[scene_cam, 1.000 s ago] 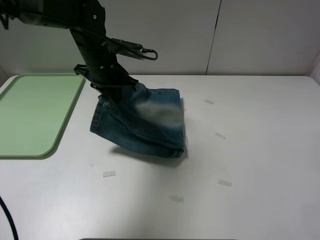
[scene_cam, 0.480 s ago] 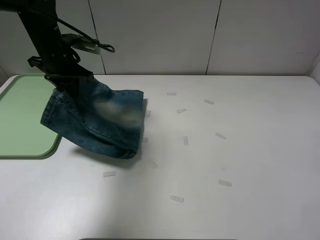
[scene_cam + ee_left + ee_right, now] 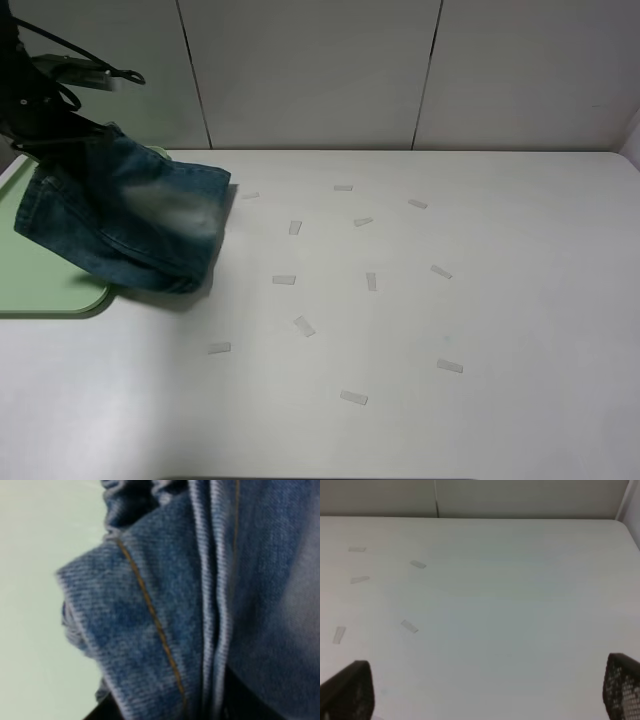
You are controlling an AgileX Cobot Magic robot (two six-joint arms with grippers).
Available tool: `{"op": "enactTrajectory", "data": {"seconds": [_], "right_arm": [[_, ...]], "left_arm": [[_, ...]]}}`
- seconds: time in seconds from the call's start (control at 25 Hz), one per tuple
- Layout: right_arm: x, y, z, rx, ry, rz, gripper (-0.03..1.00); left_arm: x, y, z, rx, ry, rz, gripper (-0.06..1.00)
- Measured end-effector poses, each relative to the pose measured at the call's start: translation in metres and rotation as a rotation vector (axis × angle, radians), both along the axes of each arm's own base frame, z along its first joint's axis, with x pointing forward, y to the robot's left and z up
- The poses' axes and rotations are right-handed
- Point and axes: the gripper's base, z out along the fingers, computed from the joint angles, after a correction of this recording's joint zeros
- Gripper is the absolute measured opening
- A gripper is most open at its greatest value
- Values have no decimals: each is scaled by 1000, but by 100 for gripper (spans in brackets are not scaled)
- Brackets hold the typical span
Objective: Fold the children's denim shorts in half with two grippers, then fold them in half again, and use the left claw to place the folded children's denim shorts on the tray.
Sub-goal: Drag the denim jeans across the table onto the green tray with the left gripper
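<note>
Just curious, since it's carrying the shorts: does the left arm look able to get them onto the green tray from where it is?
Probably yes. The left claw holds the folded denim shorts partly over the tray already, and nothing visible stands in the way.

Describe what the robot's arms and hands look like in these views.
The left arm is black and boxy, with a thin black cable looping off to a metal clip. Its hand is hidden behind denim. The right hand shows only two black fingertips, one with a fine dotted grip texture. No other markings are visible.
</note>
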Motion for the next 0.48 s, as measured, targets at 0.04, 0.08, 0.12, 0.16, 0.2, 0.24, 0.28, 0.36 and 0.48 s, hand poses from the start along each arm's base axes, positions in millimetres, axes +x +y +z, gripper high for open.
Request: {"op": "enactTrajectory", "data": {"seconds": [0.04, 0.08, 0.12, 0.16, 0.2, 0.24, 0.28, 0.36, 0.48], "right_arm": [[0, 0, 0, 0, 0, 0, 69], [0, 0, 0, 0, 0, 0, 69], [0, 0, 0, 0, 0, 0, 69], [0, 0, 0, 0, 0, 0, 69], [0, 0, 0, 0, 0, 0, 69], [0, 0, 0, 0, 0, 0, 69], [0, 0, 0, 0, 0, 0, 69], [0, 0, 0, 0, 0, 0, 69], [0, 0, 0, 0, 0, 0, 69]], "left_arm": [[0, 8, 0, 1, -4, 18, 24], [0, 15, -1, 1, -5, 36, 24], [-1, 21, -2, 1, -3, 50, 24], [-1, 27, -4, 1, -1, 64, 24], [-1, 32, -8, 0, 7, 76, 24], [-1, 36, -11, -1, 15, 85, 24], [-1, 40, -15, 0, 23, 86, 24], [0, 48, -24, 0, 39, 89, 24], [2, 57, -32, 1, 37, 94, 24]]}}
